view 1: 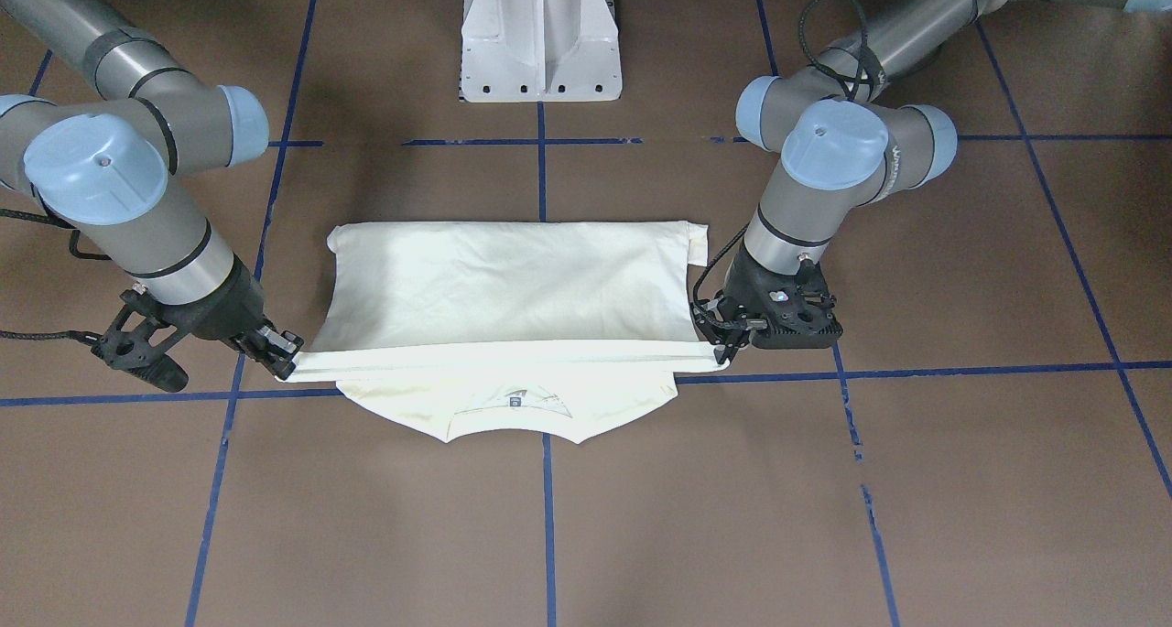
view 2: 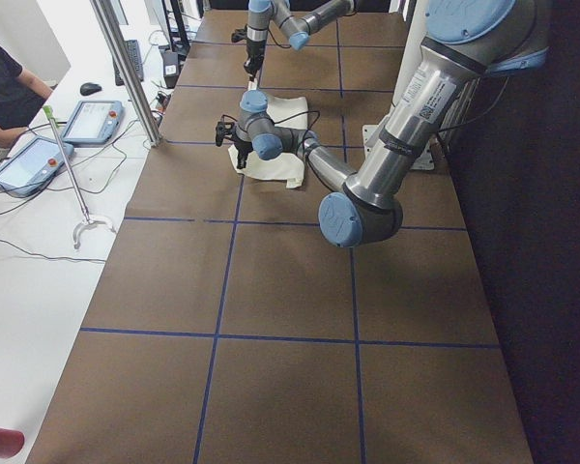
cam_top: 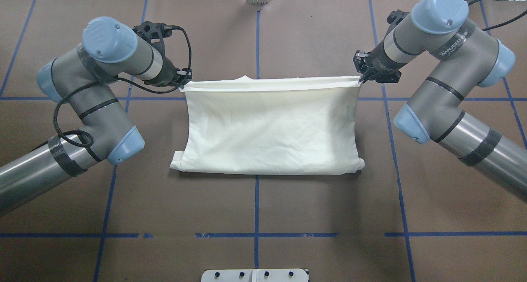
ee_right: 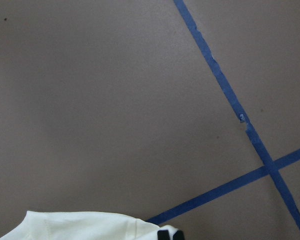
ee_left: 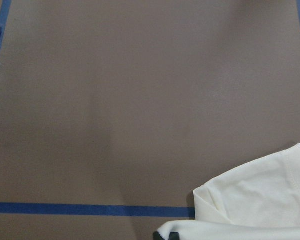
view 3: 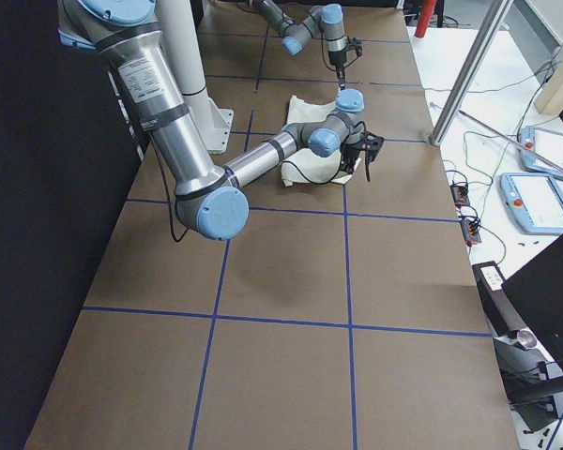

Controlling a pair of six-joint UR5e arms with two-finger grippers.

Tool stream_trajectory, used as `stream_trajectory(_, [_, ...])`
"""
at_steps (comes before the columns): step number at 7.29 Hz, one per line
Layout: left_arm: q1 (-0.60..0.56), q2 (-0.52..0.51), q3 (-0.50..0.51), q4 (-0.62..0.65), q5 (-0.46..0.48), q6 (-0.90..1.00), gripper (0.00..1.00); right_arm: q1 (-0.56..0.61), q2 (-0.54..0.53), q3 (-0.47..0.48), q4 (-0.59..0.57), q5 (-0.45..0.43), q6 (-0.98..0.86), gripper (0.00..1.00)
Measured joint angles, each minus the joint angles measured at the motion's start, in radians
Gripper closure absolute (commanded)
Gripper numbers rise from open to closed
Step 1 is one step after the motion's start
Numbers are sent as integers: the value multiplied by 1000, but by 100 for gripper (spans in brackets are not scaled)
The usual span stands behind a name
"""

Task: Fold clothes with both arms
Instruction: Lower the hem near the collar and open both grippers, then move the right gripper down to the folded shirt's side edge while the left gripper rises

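The cream-white T-shirt (cam_top: 267,125) lies folded at the table's middle, plain side up; a small print shows near its collar. Its collar end (view 1: 513,405) sticks out from under the folded layer on the side away from the robot. My left gripper (cam_top: 185,82) is shut on one corner of the folded layer's far edge, also seen in the front-facing view (view 1: 723,352). My right gripper (cam_top: 361,78) is shut on the other corner, also seen in the front-facing view (view 1: 286,360). The edge is stretched taut between them, slightly above the table. Both wrist views show a corner of cloth (ee_left: 260,200) (ee_right: 80,227).
The white pedestal base (view 1: 540,41) stands on the robot's side of the shirt. Blue tape lines (cam_top: 257,179) grid the brown table. A metal post (view 2: 126,68) and operator tablets (view 2: 92,121) stand beyond the table's far edge.
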Motion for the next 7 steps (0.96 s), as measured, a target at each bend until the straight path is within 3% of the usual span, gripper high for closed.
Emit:
stream_trajectory(2, [5, -23, 0, 0, -1, -21, 100, -11, 8, 0, 1, 0, 0, 100])
stream_trajectory(3, [8, -28, -1, 1, -2, -36, 94, -16, 8, 0, 1, 1, -4, 84])
stream_trajectory(4, [12, -29, -2, 2, -3, -43, 25, -21, 8, 1, 1, 0, -7, 23])
stream_trajectory(5, [13, -30, -2, 1, -2, -46, 0, -25, 7, 2, 2, 0, -10, 0])
stream_trajectory(7, [14, -31, -3, 2, -1, -43, 0, -30, -7, 1, 40, 0, -15, 0])
